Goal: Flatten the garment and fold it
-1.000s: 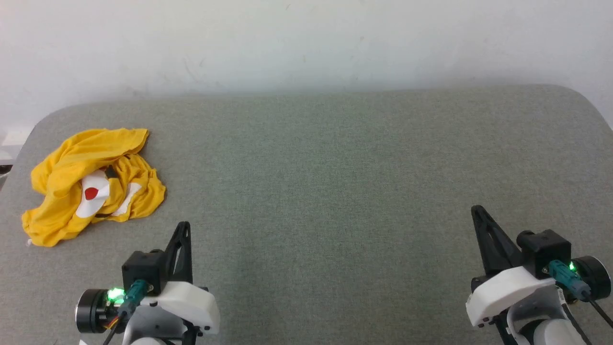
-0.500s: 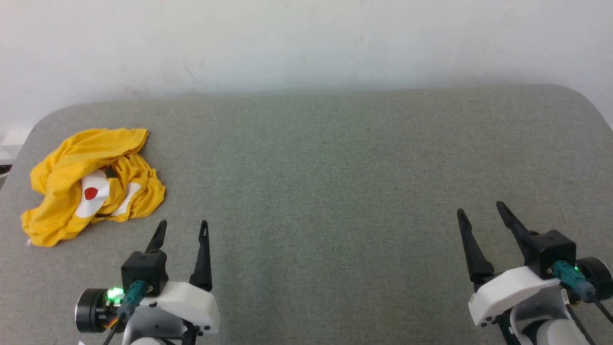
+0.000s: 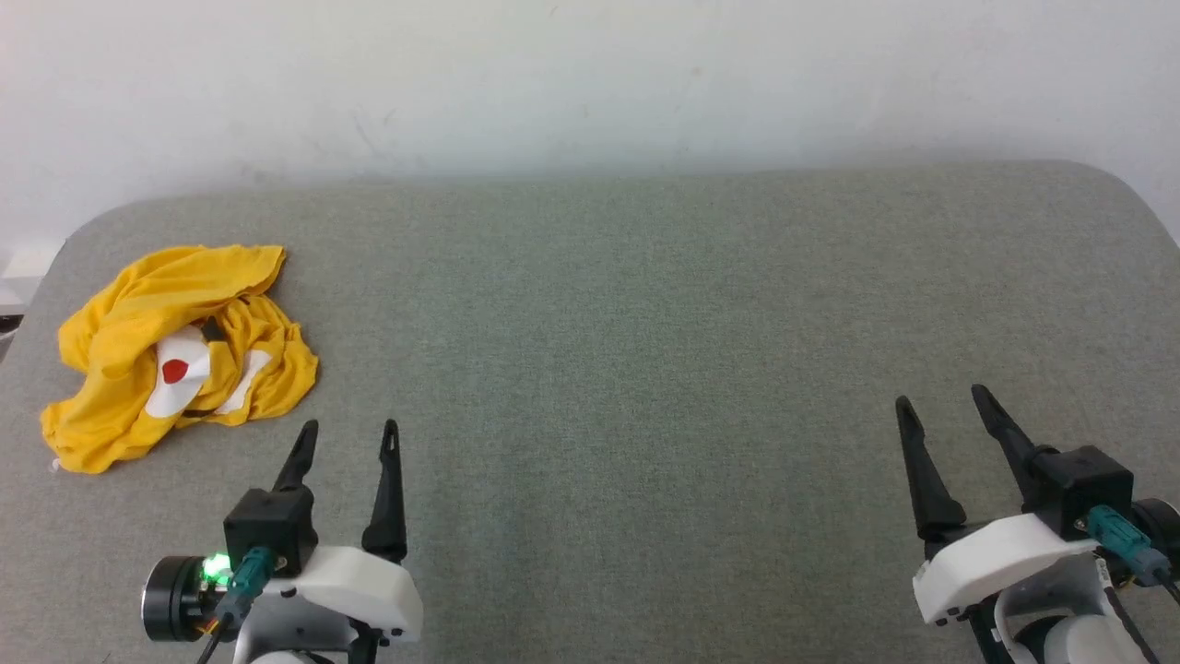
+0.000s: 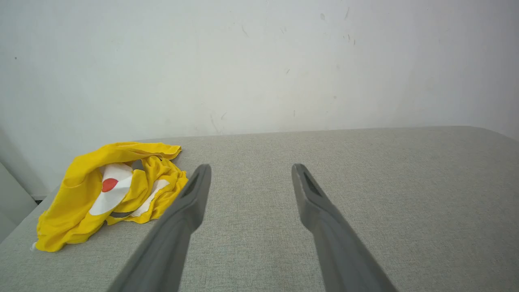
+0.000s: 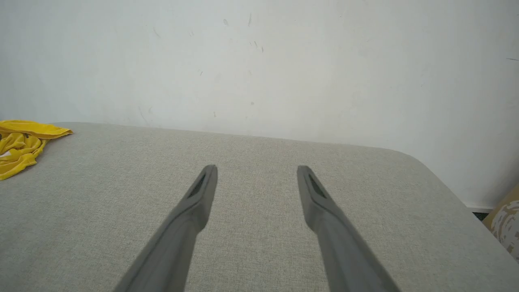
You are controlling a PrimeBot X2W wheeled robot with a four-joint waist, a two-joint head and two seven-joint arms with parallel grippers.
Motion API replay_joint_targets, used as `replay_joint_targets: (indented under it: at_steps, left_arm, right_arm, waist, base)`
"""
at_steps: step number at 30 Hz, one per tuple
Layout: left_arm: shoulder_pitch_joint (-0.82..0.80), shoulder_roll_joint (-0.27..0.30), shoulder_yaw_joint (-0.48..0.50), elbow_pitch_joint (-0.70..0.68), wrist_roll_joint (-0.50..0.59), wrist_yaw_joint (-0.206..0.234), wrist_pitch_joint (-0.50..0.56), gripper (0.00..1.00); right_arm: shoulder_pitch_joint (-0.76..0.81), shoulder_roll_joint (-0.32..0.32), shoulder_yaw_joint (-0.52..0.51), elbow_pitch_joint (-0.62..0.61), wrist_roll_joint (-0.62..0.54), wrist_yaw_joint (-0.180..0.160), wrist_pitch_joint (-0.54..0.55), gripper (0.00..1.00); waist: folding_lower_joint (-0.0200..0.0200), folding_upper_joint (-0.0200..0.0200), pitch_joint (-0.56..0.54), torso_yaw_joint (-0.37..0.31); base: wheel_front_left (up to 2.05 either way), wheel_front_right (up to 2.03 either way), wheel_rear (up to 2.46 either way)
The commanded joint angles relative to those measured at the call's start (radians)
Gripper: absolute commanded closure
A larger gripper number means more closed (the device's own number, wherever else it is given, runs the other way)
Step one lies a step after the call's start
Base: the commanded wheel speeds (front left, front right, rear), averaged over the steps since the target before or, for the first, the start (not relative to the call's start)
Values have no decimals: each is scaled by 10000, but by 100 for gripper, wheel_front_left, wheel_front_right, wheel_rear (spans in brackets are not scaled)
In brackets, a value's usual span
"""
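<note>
Hovering well above the near edge of the grey padded table point(image 3: 645, 323), the left gripper point(image 3: 350, 427) has its two dark fingers spread, with nothing between them. The right gripper point(image 3: 941, 397), at the near right corner, is spread and empty too.

The main risk, as I judge it, is a blind pinch into the heap. The garment point(image 3: 175, 355) is bunched in overlapping folds, so fingers closing on its top would likely catch several layers at once. That would lift a bundle rather than a single edge, and flattening would get harder. A second risk is the table's rounded left edge, which lies close to the heap. A sweep or drag towards that side could push the soft cloth over the rim. The right arm faces a long reach across the table and could crowd the left arm if both go in together. Fingertips driven too low may also dig into the padded cover.

The garment lies ahead and to the left of the left gripper, near its fingertips but clearly apart from them. In the left wrist view it sits to the left of the left-hand finger. It is well apart from the right gripper, across most of the table's width, towards the far left and short of the white wall point(image 3: 590, 83).
</note>
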Motion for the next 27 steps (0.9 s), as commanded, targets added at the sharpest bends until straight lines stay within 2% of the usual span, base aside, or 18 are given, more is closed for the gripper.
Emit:
replay_joint_targets:
  at_steps: [1,27]
  left_arm:
    - [132,-11,4,-81,-70,-46,-111,0]
    - [263,-22,51,-409,-272,60,-654,0]
  right_arm:
    - [80,7,-65,34,78,-4,-89,0]
    - [49,14,-224,164,286,-8,-632,0]
  waist:
    - [-1,0,3,10]
    - [-1,0,213,657]
  base:
    - [0,0,0]
    - [0,0,0]
